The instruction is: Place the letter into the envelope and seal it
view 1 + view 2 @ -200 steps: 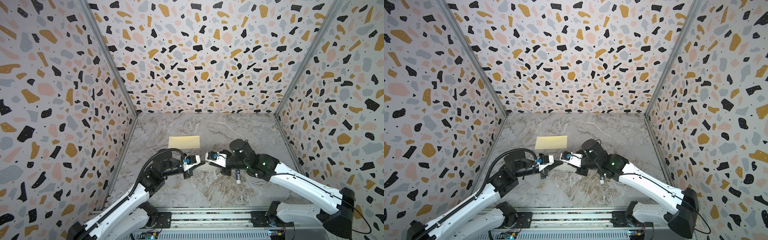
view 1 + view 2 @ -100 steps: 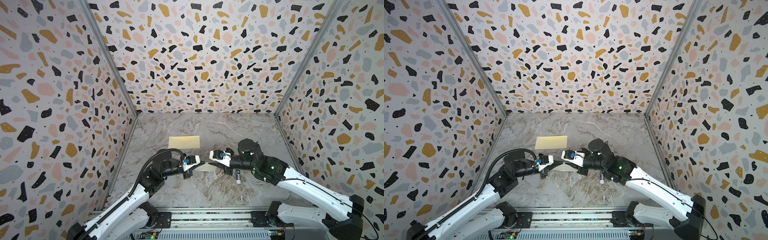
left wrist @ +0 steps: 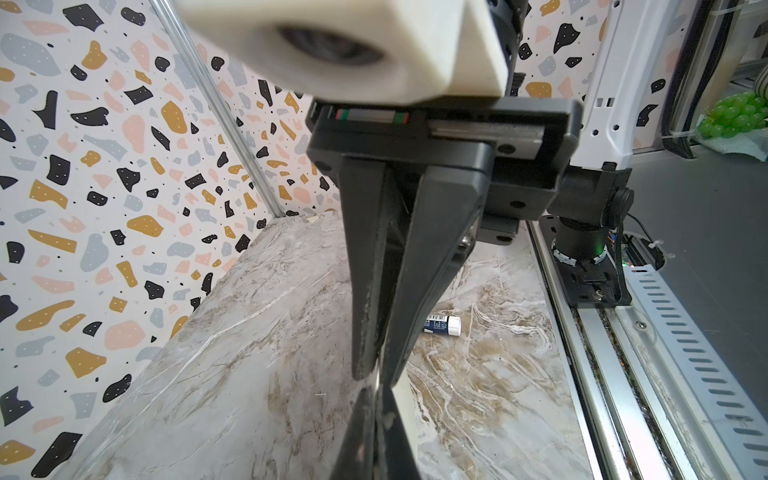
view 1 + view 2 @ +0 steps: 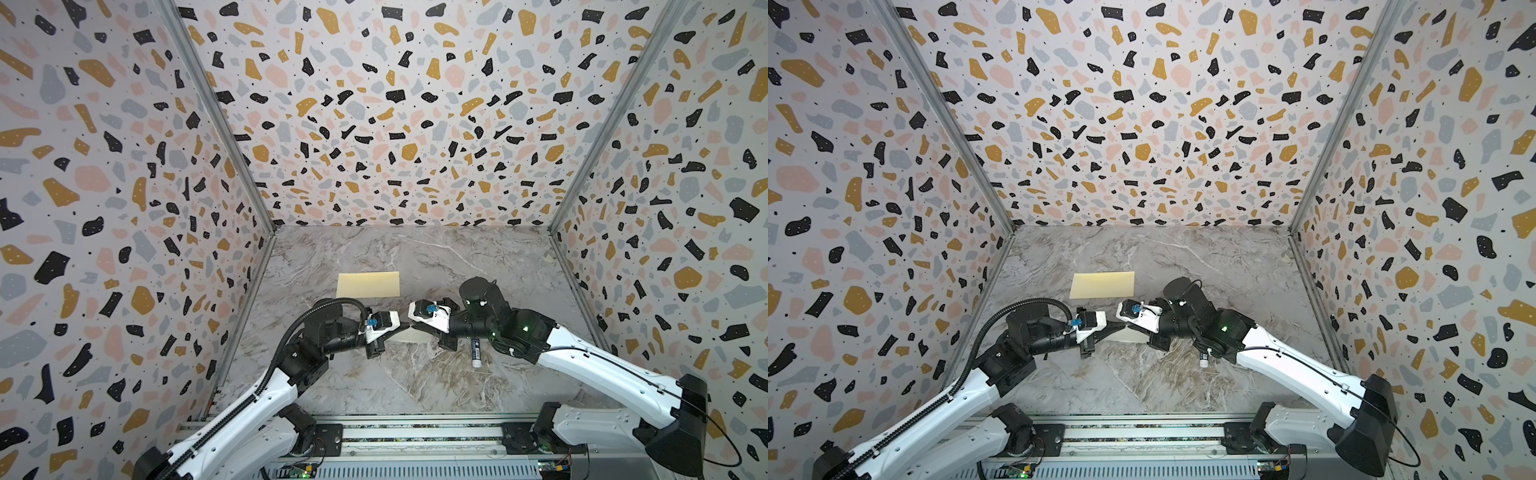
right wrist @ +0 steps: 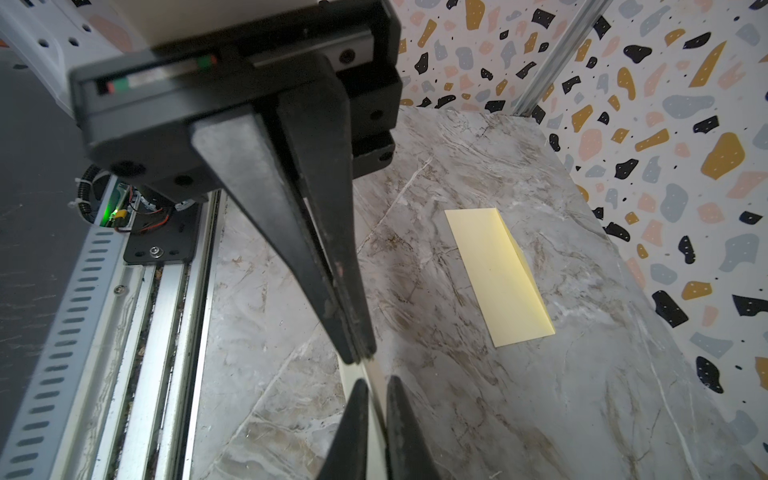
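The envelope, pale yellow, lies flat on the marble table behind both grippers. The letter shows only as a pale folded strip, seen edge-on and held well above the table between the two grippers. My left gripper is shut on one end of the letter. My right gripper faces it tip to tip and is closing on the other end of the letter. The letter's printed face is hidden.
A glue stick lies on the table under the right arm, partly hidden in a top view. Patterned walls close in the left, back and right. A metal rail runs along the front edge.
My right gripper drew back a little to the right with wider jaws, then came back to the left gripper and is now closing on the letter. The left arm and the envelope stayed put.
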